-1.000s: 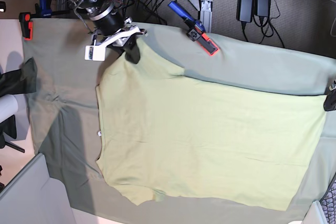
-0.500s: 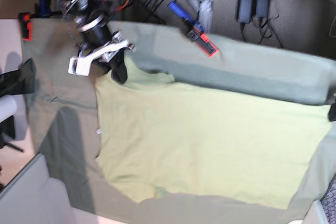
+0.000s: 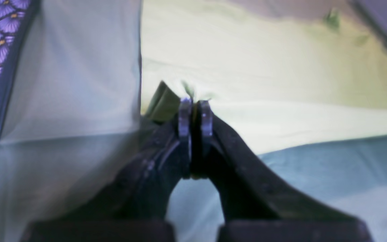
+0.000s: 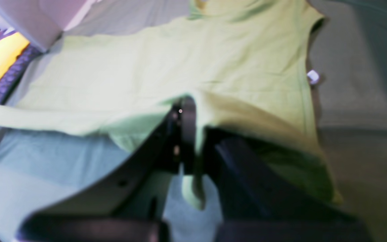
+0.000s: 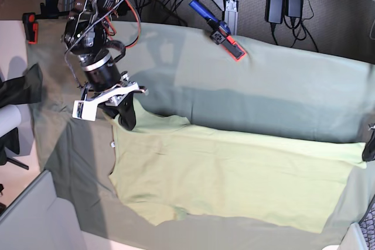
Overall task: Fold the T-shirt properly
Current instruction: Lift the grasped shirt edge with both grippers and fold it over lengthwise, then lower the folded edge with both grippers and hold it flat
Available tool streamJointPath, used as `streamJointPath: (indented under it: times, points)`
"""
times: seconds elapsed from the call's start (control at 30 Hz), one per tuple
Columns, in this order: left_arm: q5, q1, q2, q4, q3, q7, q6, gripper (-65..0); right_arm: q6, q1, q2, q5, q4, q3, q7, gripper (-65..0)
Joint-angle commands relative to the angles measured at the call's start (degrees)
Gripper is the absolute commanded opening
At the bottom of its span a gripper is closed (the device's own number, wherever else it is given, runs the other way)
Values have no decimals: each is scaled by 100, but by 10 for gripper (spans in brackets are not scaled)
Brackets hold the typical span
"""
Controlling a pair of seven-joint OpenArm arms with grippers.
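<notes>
The T-shirt (image 5: 234, 174) lies spread on the grey-green table cloth (image 5: 281, 86) that covers the surface, its far long edge lifted and drawn toward the near edge so that the visible yellow-green area forms a narrowed band. Its small white neck tag (image 4: 313, 77) shows at the collar edge, off to the right of the right gripper's fingers in that wrist view.

The right gripper (image 5: 126, 122) is pinching the shirt at its corner by the collar end: in the right wrist view the dark fingers (image 4: 188, 134) are pressed together with a fold of yellow-green fabric caught between them and a tail of cloth hanging below. The fabric rises from the surface up to this grip.

The left gripper (image 3: 195, 114) is likewise pressed together on the shirt's edge at the opposite end, a small tuft of green fabric poking out above its tips; in the base view only a dark part of it shows at the picture's edge (image 5: 369, 147).

Beyond the right gripper, at the cloth's far edge, a blue and orange clamp (image 5: 218, 30) grips the cloth. Another orange clamp (image 5: 30, 27) sits at the far corner.
</notes>
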Motion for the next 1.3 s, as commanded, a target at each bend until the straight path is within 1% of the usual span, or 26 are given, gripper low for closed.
streamJointPath:
  times: [0.0, 0.13, 0.2, 0.4, 0.5, 0.63, 0.73, 0.77, 0.83, 0.87, 0.9, 0.93, 1.1, 1.2, 1.27]
  points:
    - [-44, -162, -138, 13, 70, -203, -82, -650, 35, 131, 46, 17, 9, 35, 153, -650]
    - [251, -496, -105, -415, 424, -503, -82, -650, 35, 317, 48, -22, -326, 31, 155, -650]
    - [262, -710, -57, -706, 490, -608, -82, -650, 37, 428, 48, -70, -501, 31, 168, -650]
    - [260, -1320, 50, -1453, 769, -625, -82, -650, 37, 892, 48, -260, -1043, 31, 197, -650]
    - [293, -1451, 50, -1663, 874, -754, -82, -650, 37, 1134, 48, -282, -1346, 31, 219, -650]
    - [643, -1478, 52, -1779, 887, -1139, -82, -645, 37, 1386, 48, -328, -1679, -15, 216, -650]
    - [789, -1478, 50, -1779, 887, -1246, -82, -469, 37, 1484, 46, -337, -1856, -79, 221, -650]
    - [796, -1478, 50, -1779, 887, -1259, -82, -407, 37, 1495, 46, -337, -1880, -105, 238, -621]
    - [789, -1478, 50, -1779, 887, -1259, -82, -296, 37, 1495, 44, -339, -1902, -149, 238, -401]
    - [787, -1478, 50, -1779, 887, -1259, -82, -265, 37, 1495, 44, -337, -1902, -177, 238, -303]
    - [782, -1478, 52, -1779, 887, -1259, -82, -259, 37, 1495, 44, -337, -1902, -201, 238, -232]
    - [765, -1478, 50, -1779, 887, -1259, -82, -259, 37, 1495, 44, -334, -1899, -216, 238, -206]
    - [765, -1478, 48, -1779, 883, -1255, -82, -259, 39, 1495, 46, -330, -1840, -181, 210, -209]
    - [765, -1475, 46, -1779, 850, -1248, -82, -259, 37, 1493, 46, -319, -1635, 11, -72, -209]
    - [713, -1475, 48, -1779, 704, -1156, -82, -259, 37, 1467, 46, -306, -1434, 243, -232, -209]
